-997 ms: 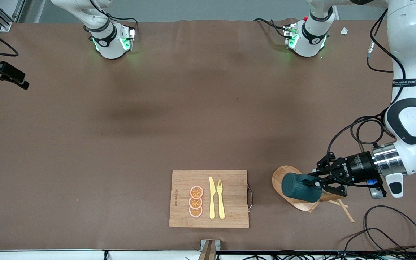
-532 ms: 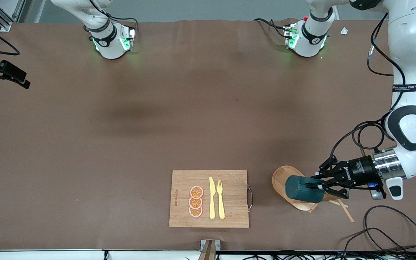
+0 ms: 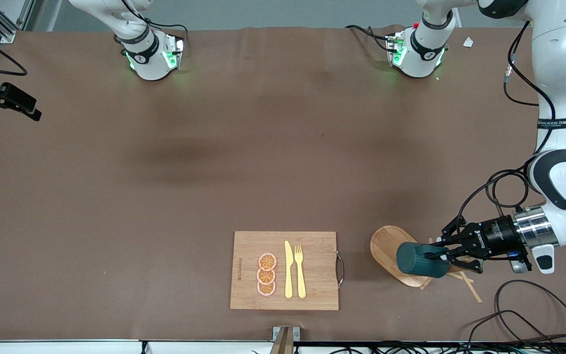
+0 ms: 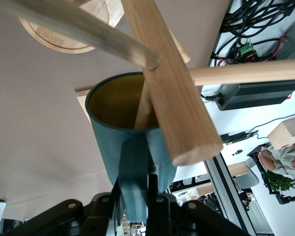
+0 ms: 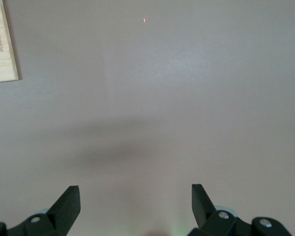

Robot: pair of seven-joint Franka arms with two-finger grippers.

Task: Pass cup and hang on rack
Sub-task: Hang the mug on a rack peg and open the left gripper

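Rack post behind held cup

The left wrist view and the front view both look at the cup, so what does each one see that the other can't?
Only the left wrist view shows the cup's yellow inside, with a peg of the rack poking into its mouth.

Only the front view shows the cutting board with orange slices, a knife and a fork, plus both robot bases.

Both show the left gripper shut on the cup's handle, and the rack's wooden base. The right gripper hangs open over bare table.
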